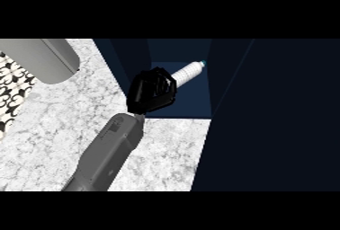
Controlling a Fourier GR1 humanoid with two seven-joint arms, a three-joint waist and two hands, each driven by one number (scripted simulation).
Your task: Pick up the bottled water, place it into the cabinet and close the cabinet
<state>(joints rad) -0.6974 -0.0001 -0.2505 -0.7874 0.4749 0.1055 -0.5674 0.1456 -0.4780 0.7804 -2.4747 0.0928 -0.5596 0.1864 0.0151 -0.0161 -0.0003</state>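
While the marble desk (60, 134) fills the lower left of the view, the dark blue cabinet (192, 96) stands open at its far right edge, and its door (279, 117) swings out along the right side. Only one grey forearm shows; I judge it to be the robot's left. Its black hand (151, 90) is curled round the lower part of the bottled water (189, 72) and holds it already inside the cabinet opening. The bottle's long axis slants away from the hand, up and to the right, with the cap pointing deeper into the cabinet. Next, I think, the bottle must be set down there.
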